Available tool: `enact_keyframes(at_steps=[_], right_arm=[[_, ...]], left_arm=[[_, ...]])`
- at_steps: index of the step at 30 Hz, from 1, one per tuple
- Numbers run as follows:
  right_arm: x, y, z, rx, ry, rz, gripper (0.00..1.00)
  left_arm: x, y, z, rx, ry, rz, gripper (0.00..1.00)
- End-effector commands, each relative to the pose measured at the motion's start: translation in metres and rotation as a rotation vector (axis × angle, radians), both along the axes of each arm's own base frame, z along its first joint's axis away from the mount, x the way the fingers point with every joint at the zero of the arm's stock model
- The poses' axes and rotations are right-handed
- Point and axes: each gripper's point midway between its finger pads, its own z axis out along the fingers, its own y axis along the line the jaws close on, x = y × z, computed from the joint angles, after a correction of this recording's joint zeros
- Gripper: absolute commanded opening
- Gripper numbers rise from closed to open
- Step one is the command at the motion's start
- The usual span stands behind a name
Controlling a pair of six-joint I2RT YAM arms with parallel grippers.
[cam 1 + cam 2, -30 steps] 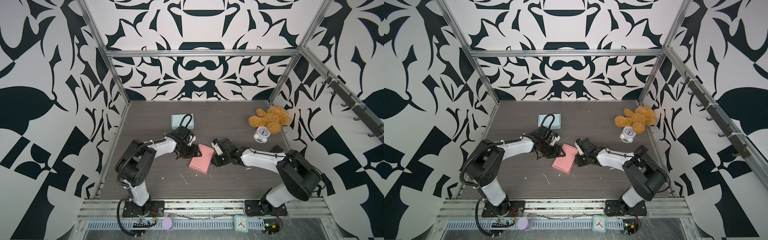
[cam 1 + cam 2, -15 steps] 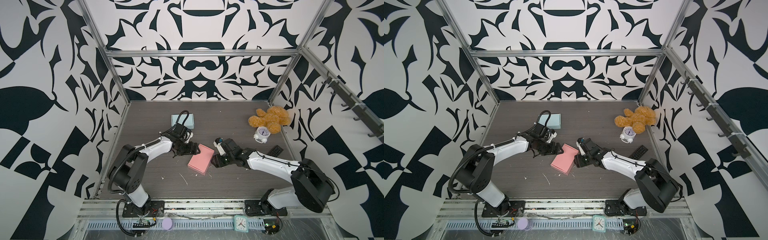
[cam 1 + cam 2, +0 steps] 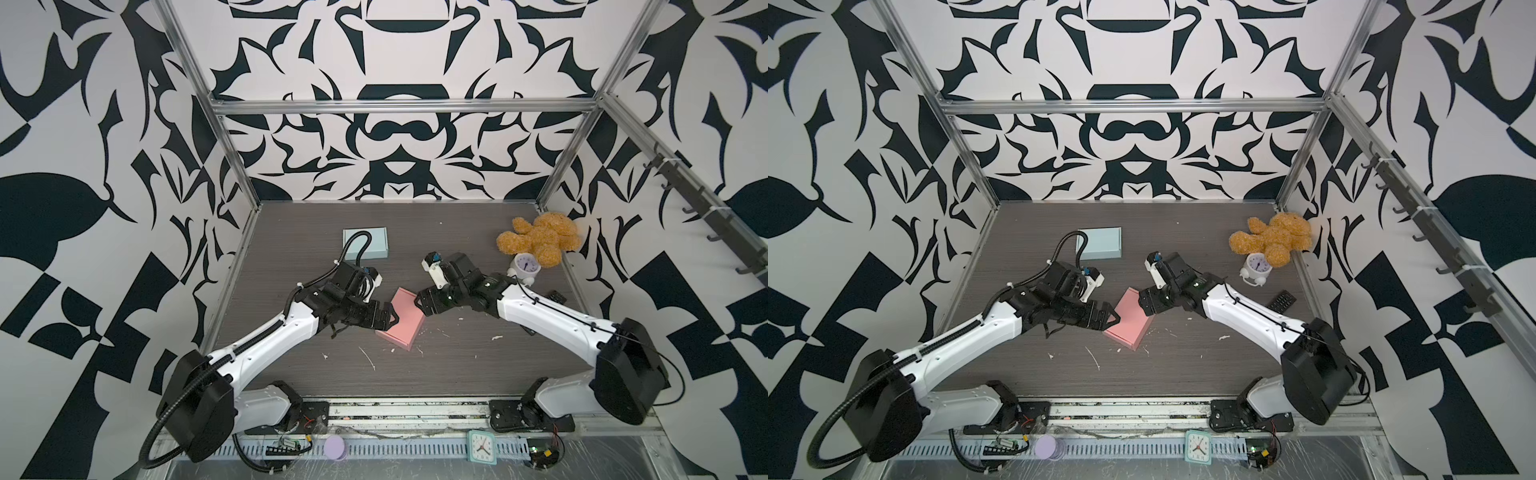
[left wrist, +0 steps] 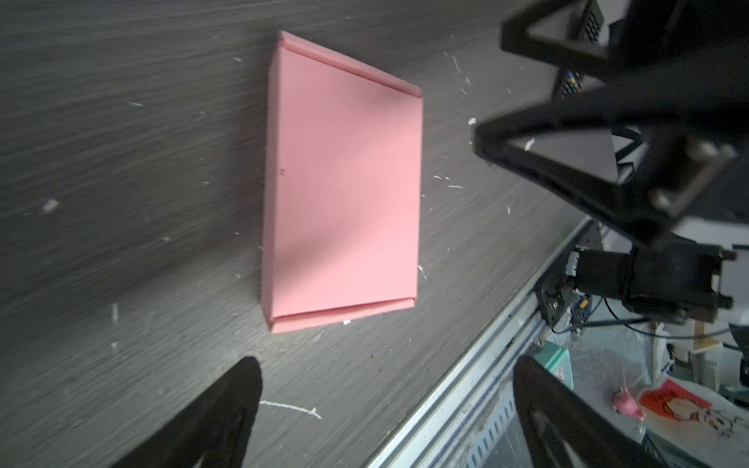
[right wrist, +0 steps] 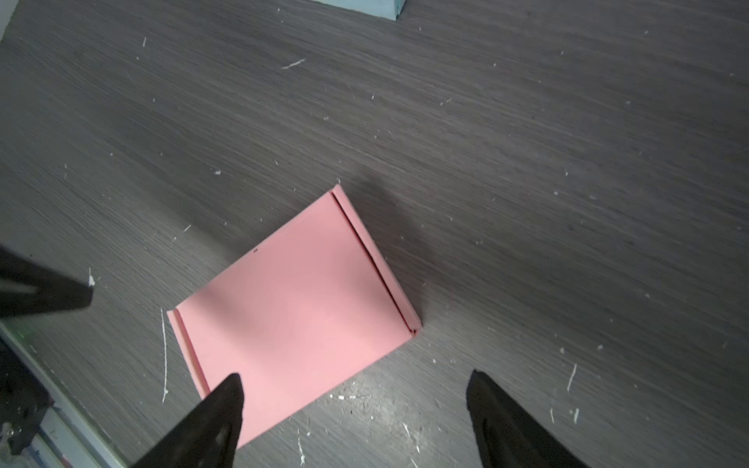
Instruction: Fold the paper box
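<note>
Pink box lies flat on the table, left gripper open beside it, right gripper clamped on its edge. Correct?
Not quite. The right gripper is open too, gripping nothing: the right wrist view shows its jaws spread wide, the pink box lying free. The rest stands.

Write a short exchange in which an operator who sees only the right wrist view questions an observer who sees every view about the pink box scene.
Operator: Are the left arm's jaws gripping the pink box?
Observer: No. The left wrist view shows them wide open, with nothing between them.
Operator: What sits in the table's far right corner?
Observer: A teddy bear lies there, seen in both top views.
</note>
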Motion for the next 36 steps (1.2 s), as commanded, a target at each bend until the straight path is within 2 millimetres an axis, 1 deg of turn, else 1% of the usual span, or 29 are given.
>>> enact_keyframes(at_steps=[1,5,8,10,13,14,15,22,29,32,36], right_arm=[[0.012,0.013,0.004,0.012,0.007,0.061,0.89],[0.031,0.025,0.001,0.045,0.034,0.079,0.90],[0.040,0.032,-0.003,0.063,0.051,0.092,0.90],[0.044,0.034,-0.007,0.078,0.067,0.095,0.90],[0.045,0.040,-0.015,0.123,0.120,0.099,0.90],[0.045,0.041,-0.016,0.131,0.124,0.095,0.89],[0.045,0.040,-0.019,0.130,0.127,0.090,0.89],[0.040,0.041,-0.034,0.136,0.177,0.088,0.89],[0.037,0.040,-0.042,0.144,0.203,0.079,0.88],[0.035,0.040,-0.042,0.146,0.204,0.079,0.88],[0.031,0.037,-0.046,0.144,0.215,0.073,0.86]], left_arm=[[-0.027,-0.004,-0.007,0.012,0.050,-0.056,0.99],[-0.044,-0.015,-0.016,0.022,0.070,-0.103,0.99],[-0.050,-0.023,-0.023,-0.002,0.087,-0.113,0.99],[-0.050,-0.026,-0.030,-0.003,0.096,-0.108,0.99],[-0.048,-0.028,-0.042,0.005,0.111,-0.097,0.99],[-0.047,-0.030,-0.042,0.000,0.106,-0.097,0.99],[-0.047,-0.030,-0.051,0.020,0.126,-0.097,0.99],[-0.042,-0.040,-0.062,0.002,0.127,-0.102,1.00],[-0.027,-0.045,-0.065,-0.010,0.095,-0.079,1.00],[-0.021,-0.045,-0.069,-0.009,0.103,-0.065,1.00],[-0.012,-0.043,-0.068,-0.025,0.092,-0.045,1.00]])
